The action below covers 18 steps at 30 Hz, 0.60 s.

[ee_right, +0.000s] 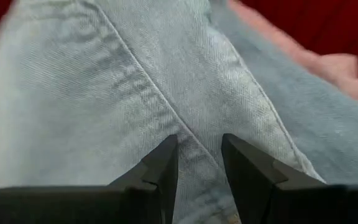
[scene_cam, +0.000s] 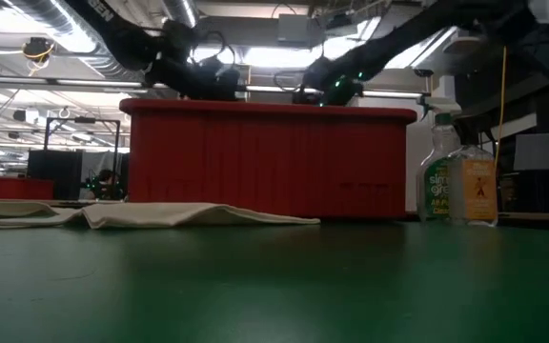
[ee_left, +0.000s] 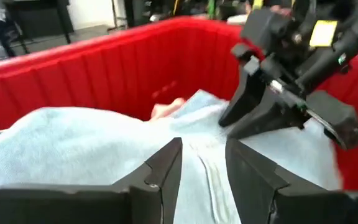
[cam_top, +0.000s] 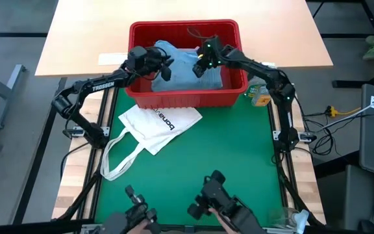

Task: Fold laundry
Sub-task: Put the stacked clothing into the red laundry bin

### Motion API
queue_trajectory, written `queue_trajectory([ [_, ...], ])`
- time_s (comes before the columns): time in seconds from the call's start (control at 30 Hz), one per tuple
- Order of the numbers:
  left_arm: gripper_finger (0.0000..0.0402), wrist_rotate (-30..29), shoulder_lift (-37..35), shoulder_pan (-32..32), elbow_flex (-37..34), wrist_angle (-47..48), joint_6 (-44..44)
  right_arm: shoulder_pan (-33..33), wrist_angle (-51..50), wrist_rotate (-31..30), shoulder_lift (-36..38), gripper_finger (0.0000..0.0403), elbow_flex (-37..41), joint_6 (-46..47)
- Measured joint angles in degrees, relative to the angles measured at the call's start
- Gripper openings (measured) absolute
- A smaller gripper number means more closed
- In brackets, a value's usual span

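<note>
Denim is the material that matters: a pair of light blue denim jeans (cam_top: 186, 65) lies bunched on top of the heap inside the red ribbed plastic basket (cam_top: 145, 97), which stands at the far end of the green tabletop (cam_top: 232, 149). A little pink fabric (ee_left: 166, 109) shows beneath it.

On the left, the left gripper (cam_top: 163, 65) reaches in over the basket's left wall and sits at the left part of the jeans. In its wrist view its jaws stand partly open, a narrow gap between them, pointing nearly level over the cloth; whether they have pinched a fold cannot be told.

On the right, the right gripper (cam_top: 202, 62) comes in over the right wall and hangs over the middle of the denim. Its wrist view shows its jaws also partly open, set either side of a stitched seam (ee_right: 142, 81) that runs diagonally away from them. The fingertips (ee_right: 166, 152) look pressed on the fabric, but a grip cannot be confirmed.

The jeans lie directly beneath both grippers, their bulk stretching left to right across the basket, with one gripper toward each side. The right one seems more central, so a lift would probably need both arms to rise together.

A white cloth tote bag (cam_top: 158, 127) lies flat on the tabletop in front of the basket, well apart from both arms.
</note>
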State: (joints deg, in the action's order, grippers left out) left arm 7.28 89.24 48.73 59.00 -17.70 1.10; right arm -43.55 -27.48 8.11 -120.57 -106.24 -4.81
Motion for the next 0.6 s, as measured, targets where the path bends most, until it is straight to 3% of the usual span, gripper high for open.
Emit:
queue_trajectory([
  [0.27, 0.0119, -5.3, 7.7, 4.3, 0.0, -0.2, 4.0, -0.9, 11.3, -3.0, -6.4, 0.0127, 0.0, 0.7],
  [0.6, 0.0119, -6.4, 16.1, 9.5, 0.4, -2.9, 4.1, -1.6, 12.1, -7.5, -8.8, 0.0127, -0.2, 0.6],
])
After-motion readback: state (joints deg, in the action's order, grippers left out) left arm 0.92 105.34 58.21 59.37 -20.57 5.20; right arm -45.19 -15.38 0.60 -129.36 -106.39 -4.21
